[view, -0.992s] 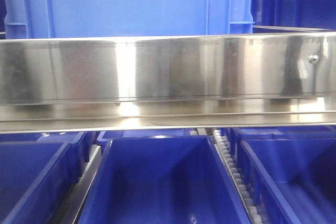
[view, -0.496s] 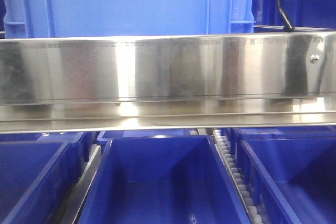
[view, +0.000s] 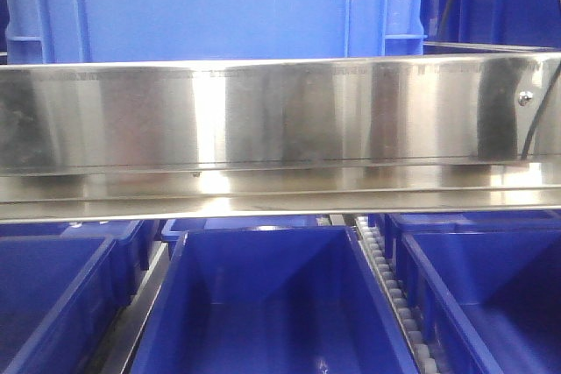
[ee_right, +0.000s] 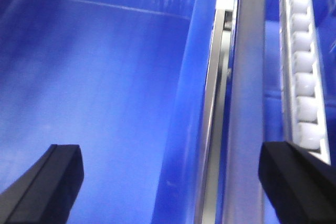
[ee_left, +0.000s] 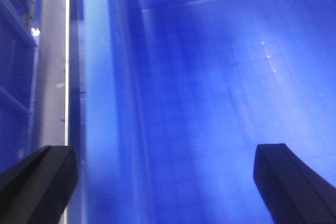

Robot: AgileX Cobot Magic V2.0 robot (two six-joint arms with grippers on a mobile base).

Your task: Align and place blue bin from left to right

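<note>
The blue bin point(view: 210, 6), light sky-blue with raised vertical ribs, stands on the upper level behind a steel rail; only its lower front wall shows. No gripper appears in the front view. My left gripper point(ee_left: 165, 153) is open over the smooth floor of a darker blue tub point(ee_left: 210, 77), with nothing between its fingers point(ee_left: 42, 177). My right gripper point(ee_right: 168, 153) is open too, straddling the right rim point(ee_right: 189, 103) of a dark blue tub, empty.
A wide stainless steel rail point(view: 280, 120) crosses the front view. Below it sit three royal-blue tubs point(view: 272, 304), point(view: 53, 295), point(view: 491, 286). A white roller track point(view: 386, 278) runs between the middle and right tubs, also seen as the roller track point(ee_right: 304, 61) beside a metal strip point(ee_right: 247, 77).
A black cable that hung at the upper right half a second ago has shifted; thin dark lines now show near the top and at the right edge. The bin has not moved.
</note>
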